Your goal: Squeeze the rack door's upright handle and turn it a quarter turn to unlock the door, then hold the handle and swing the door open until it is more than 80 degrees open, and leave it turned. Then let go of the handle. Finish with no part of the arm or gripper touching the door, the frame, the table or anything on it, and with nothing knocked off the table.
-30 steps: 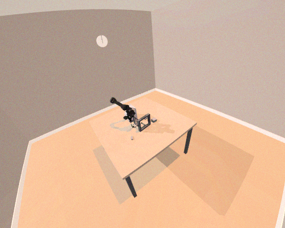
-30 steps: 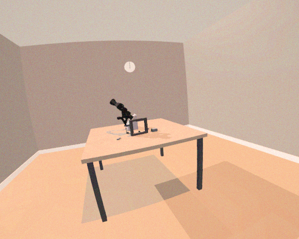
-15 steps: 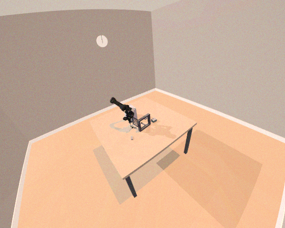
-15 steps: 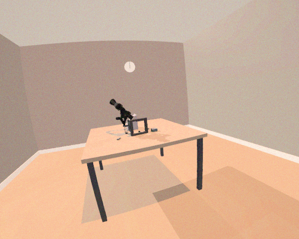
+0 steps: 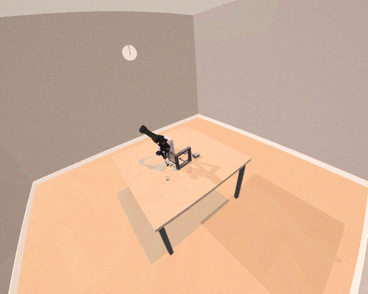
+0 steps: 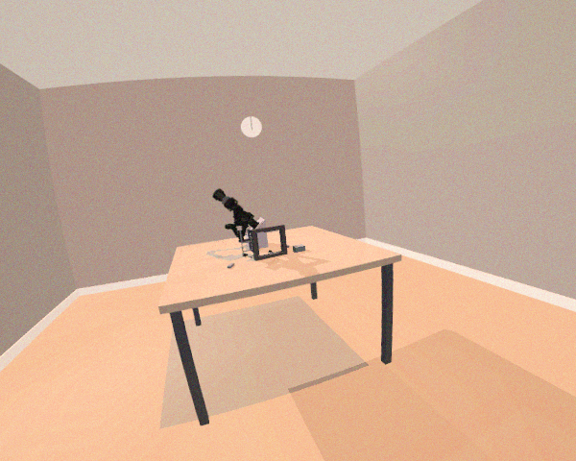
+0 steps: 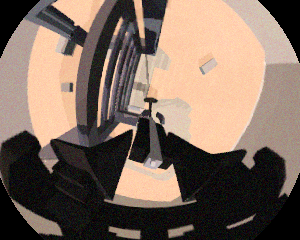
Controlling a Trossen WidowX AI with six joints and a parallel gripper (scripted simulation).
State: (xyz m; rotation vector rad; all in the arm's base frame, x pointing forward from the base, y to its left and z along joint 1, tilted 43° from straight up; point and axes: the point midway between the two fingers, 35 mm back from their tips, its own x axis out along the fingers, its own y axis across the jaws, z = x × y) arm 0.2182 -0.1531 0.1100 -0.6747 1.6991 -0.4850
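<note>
The rack's dark frame (image 5: 177,162) (image 6: 253,246) stands upright on the table. The barred door (image 5: 172,157) (image 7: 130,118) stands swung out toward the arm, roughly square to the frame; the exact angle cannot be told. My gripper (image 7: 150,134) is open beside the door's free side, its two black fingers spread apart in the wrist view. A narrow grey upright bar (image 7: 155,145), which looks like the handle, shows in the gap between the fingers, with bare space seen at its sides. Whether a finger still touches it, and how far it is turned, cannot be told.
A small grey block (image 5: 167,177) (image 6: 230,265) (image 7: 208,66) lies on the table (image 5: 184,193) (image 6: 278,279) on the door's open side. A blue-grey box (image 5: 195,155) (image 6: 299,248) sits just beyond the frame's other post.
</note>
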